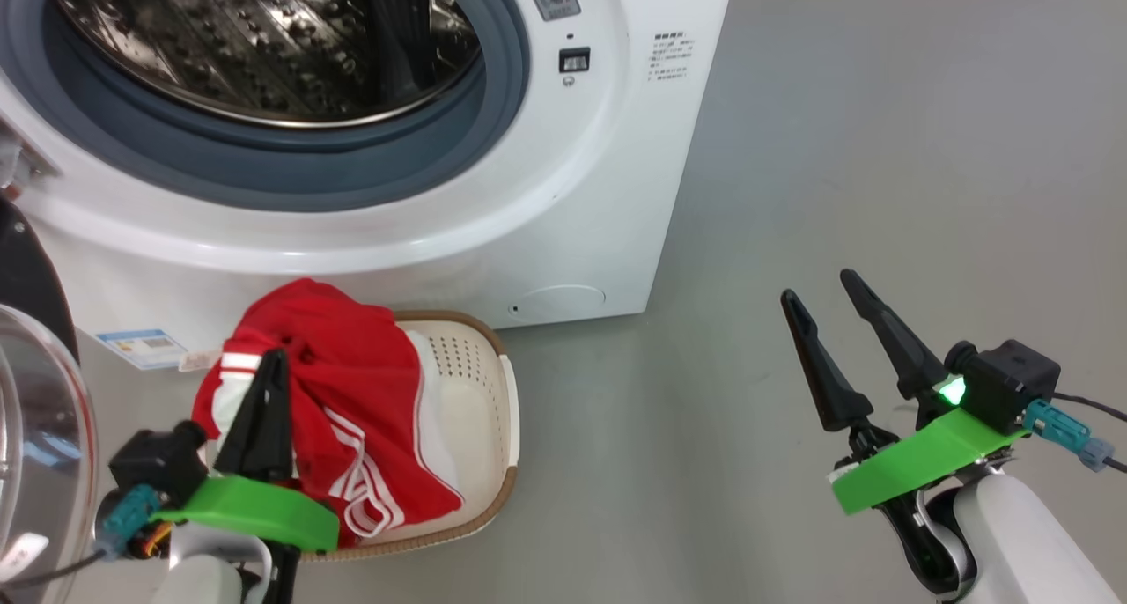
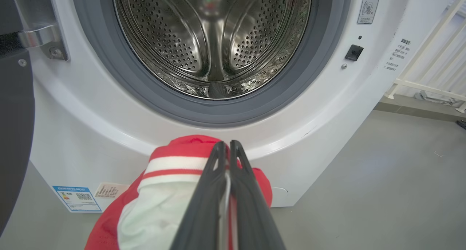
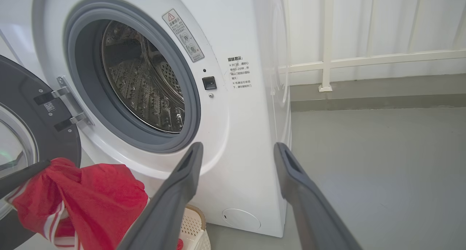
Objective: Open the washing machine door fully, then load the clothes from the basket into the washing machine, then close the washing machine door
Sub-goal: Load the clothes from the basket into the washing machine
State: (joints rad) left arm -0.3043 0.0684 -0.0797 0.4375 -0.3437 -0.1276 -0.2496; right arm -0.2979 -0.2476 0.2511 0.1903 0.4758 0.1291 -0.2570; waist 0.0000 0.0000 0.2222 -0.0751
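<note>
The washing machine [image 1: 616, 190] stands with its steel drum [image 2: 214, 42] open and nothing inside it. The washing machine door [image 1: 35, 428] is swung out at the left, its glass bowl towards me. The cream basket [image 1: 480, 410] sits on the floor in front of the machine. My left gripper [image 1: 268, 366] is shut on the red clothes [image 1: 352, 393], bunched and raised above the basket, with the lower part still hanging into it. In the left wrist view the shut gripper [image 2: 225, 144] pinches the clothes [image 2: 174, 166] just below the drum opening. My right gripper [image 1: 819, 287] is open over bare floor to the right.
Grey floor [image 1: 880, 146] spreads to the right of the machine. A white railing [image 3: 327, 60] runs along the wall behind it. The door's hinge [image 3: 69, 108] sits at the left of the opening. A blue label [image 1: 145, 347] is low on the machine's front.
</note>
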